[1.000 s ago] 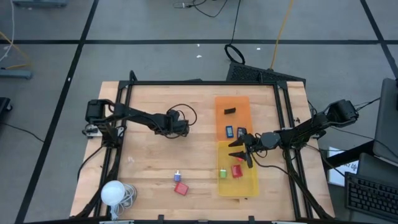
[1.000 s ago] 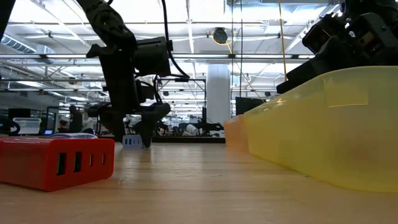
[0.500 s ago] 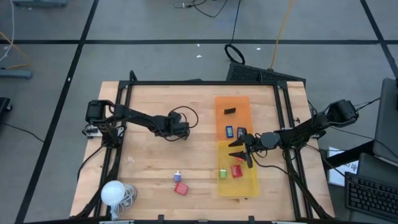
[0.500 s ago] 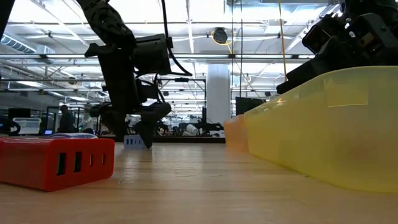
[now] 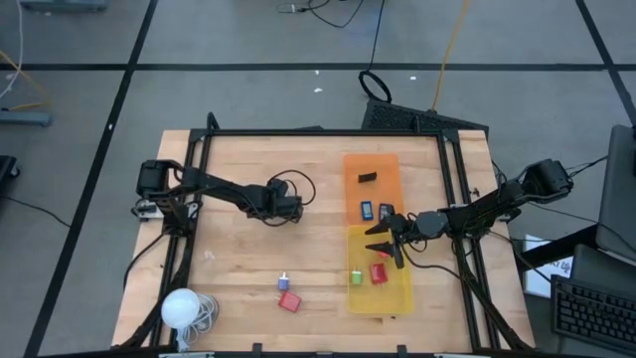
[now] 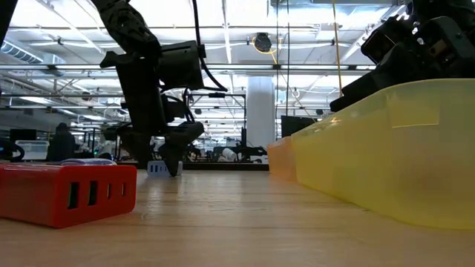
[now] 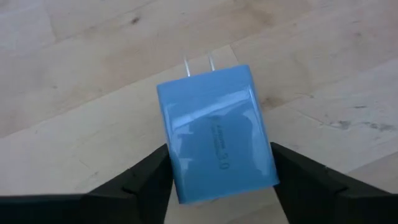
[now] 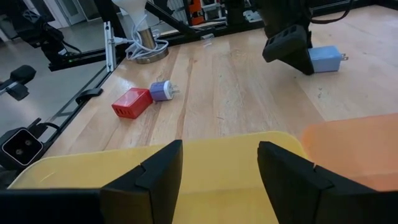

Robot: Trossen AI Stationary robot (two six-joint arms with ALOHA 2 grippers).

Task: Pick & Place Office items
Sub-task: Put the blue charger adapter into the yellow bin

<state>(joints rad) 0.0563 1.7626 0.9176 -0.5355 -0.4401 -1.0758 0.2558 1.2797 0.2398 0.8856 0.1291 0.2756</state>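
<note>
The desk (image 5: 238, 249) has wide bare wood between the left tool (image 5: 291, 207) and the trays, and more bare wood along its near edge beside the white ball with coiled cord (image 5: 182, 309). A red block (image 5: 289, 300) and a small violet plug (image 5: 283, 282) lie together on the open wood, well apart from both tools.

The orange tray (image 5: 383, 164) holds a black piece (image 5: 368, 178) and two small dark-and-blue pieces (image 5: 376, 211). The yellow tray (image 5: 397, 298) touches its end and holds a green piece (image 5: 356, 276) and a red piece (image 5: 379, 272).

The right tool (image 5: 386, 242) hovers over the yellow tray, fingers apart, holding nothing.

The left wrist view shows the light-blue charger (image 7: 216, 133) flat on the wood, a finger (image 7: 146, 177) touching each side. The overhead view hides it under that tool.
</note>
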